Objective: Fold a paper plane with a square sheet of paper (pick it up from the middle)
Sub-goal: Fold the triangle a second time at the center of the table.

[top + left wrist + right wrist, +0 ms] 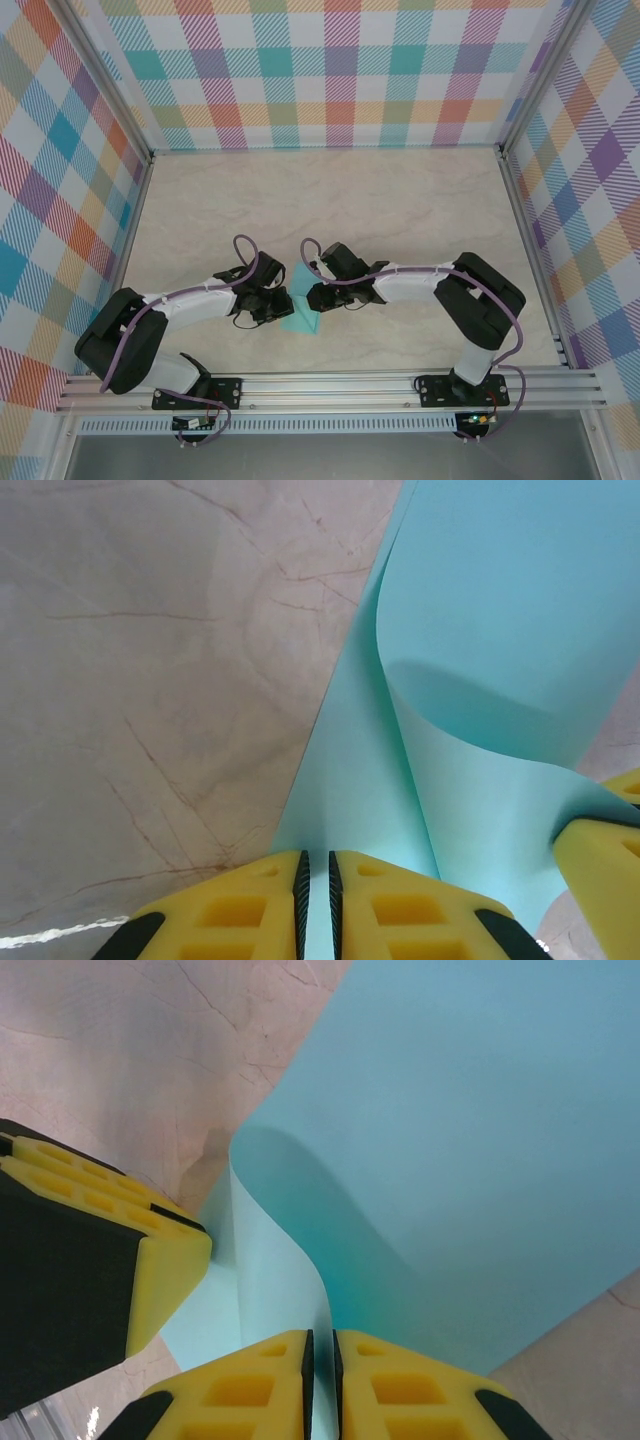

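Top external view to start: both arms reach inward and meet near the front of the pale marble-patterned worktop [330, 200]. Between them sits the thin turquoise-teal square sheet of paper [302, 312], reached from either side. The left pincer [274, 300] comes in from the left and the right pincer [318, 296] from the right, the two very close together over the sheet.

Over to the left wrist view: the left pincer [315, 865] has its yellow pads drawn to a narrow slit over the paper, not yet closed on it. The sheet [500, 630] rises away in a soft curl above the worktop [150, 680]. A yellow finger [600, 870] of the right pincer shows at the lower right, right against the paper.

Right wrist view: the right pincer [322, 1345] is narrow and clamped on the sheet [450, 1110], which bows over in a rounded loop with no crease pressed into it yet.

My read is that the first fold, down the centre, is in hand. The sheet is gathered at the middle with its halves curving toward each other, so the plane is hardly begun. The next move calls for lining the two edges up evenly, then laying the loop down and pressing it into a sharp crease. Uneven pull from either side could skew the fold or let the thin paper slip.
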